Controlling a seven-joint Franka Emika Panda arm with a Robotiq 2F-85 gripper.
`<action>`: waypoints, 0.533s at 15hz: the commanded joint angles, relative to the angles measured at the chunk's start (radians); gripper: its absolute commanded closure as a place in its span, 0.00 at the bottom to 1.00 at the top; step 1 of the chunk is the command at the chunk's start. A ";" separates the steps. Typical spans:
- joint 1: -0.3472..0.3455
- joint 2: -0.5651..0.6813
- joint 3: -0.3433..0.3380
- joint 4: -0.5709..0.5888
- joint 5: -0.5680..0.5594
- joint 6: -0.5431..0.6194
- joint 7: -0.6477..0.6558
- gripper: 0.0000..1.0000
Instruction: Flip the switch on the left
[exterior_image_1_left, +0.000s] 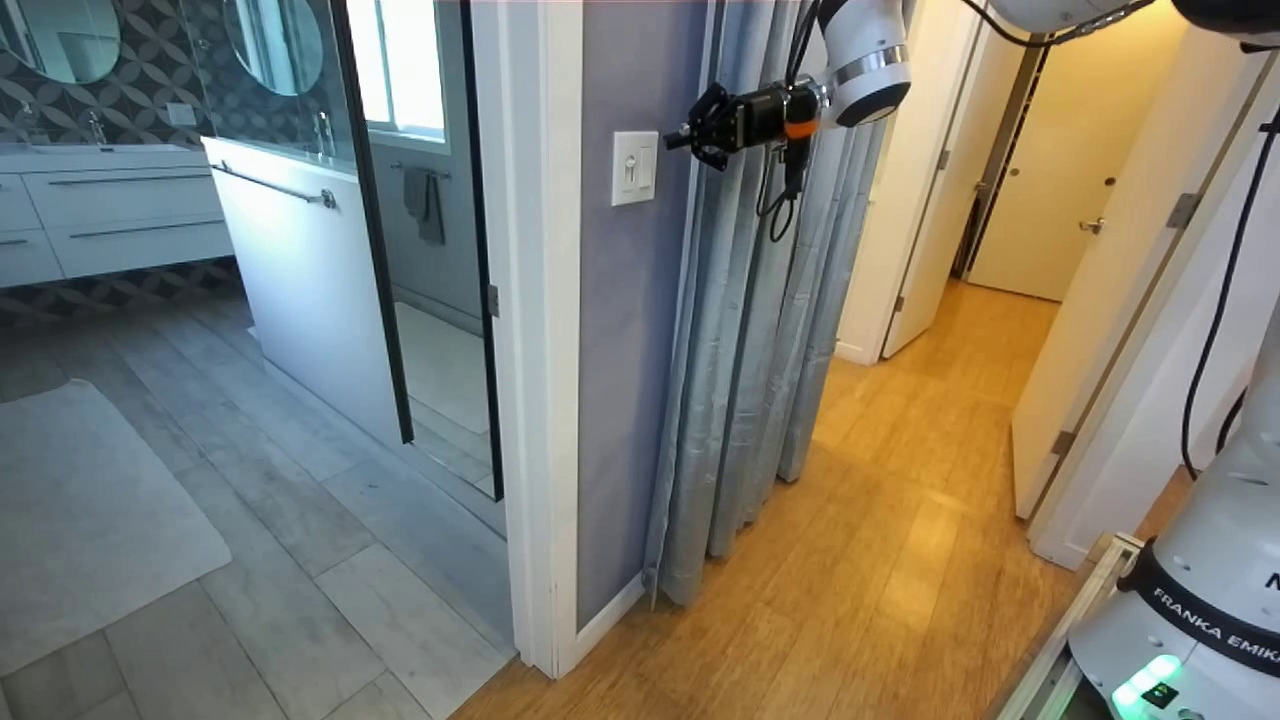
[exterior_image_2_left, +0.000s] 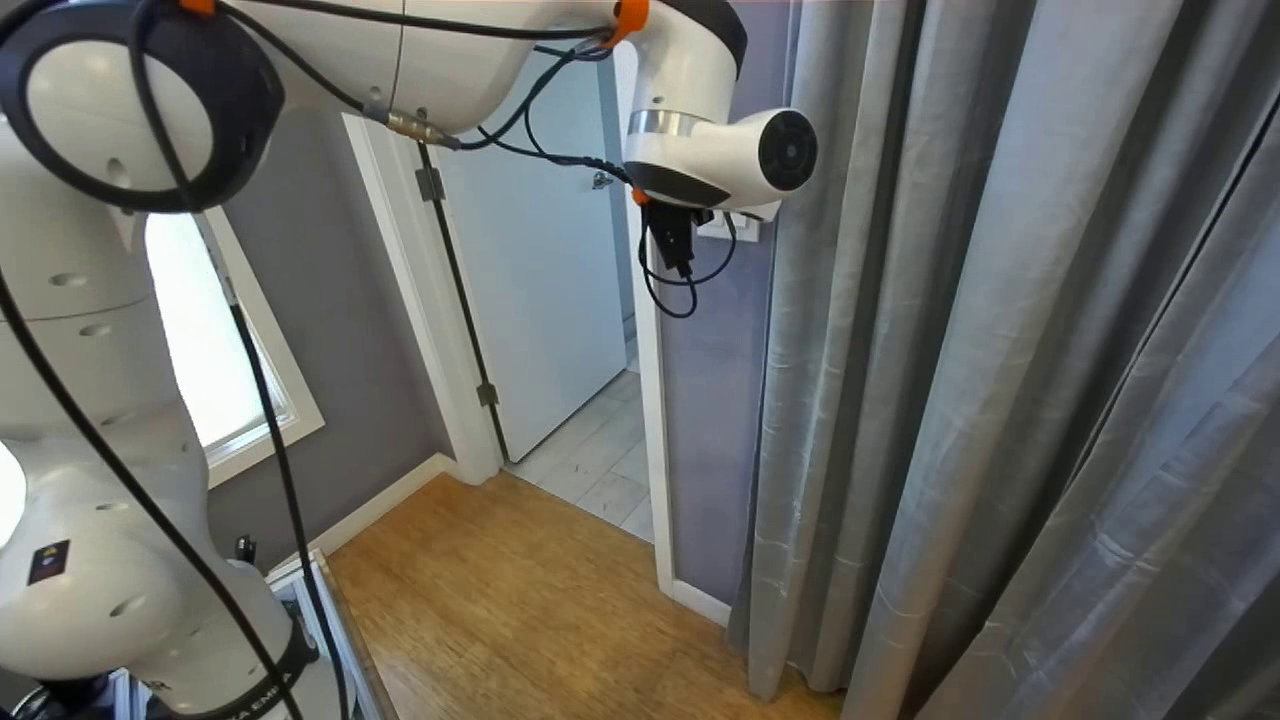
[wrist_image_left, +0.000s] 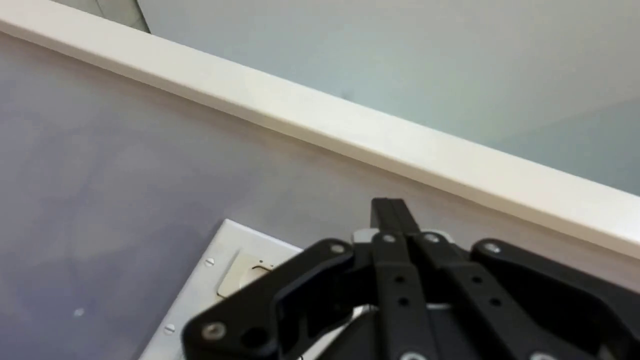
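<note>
The switch is a white wall plate on a grey-lilac wall, upright in an exterior view. It carries two controls side by side: a left one with a small knob and a plain right paddle. My gripper points at the wall, its tips just right of the plate's upper part in that view. In the wrist view the plate lies lower left, partly hidden behind the fingers. The gripper is shut and empty, fingertips together. In an exterior view the plate shows only in part behind the wrist, which hides the fingers.
A grey curtain hangs close beside the plate and behind the gripper. A white door frame edges the wall on the other side, also in the wrist view. Cables hang below the wrist.
</note>
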 joint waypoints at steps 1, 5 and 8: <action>0.000 0.010 -0.002 0.010 0.003 -0.004 0.004 0.99; -0.002 0.040 0.001 0.049 0.032 0.000 0.032 1.00; -0.004 0.085 0.006 0.089 0.062 -0.002 0.090 1.00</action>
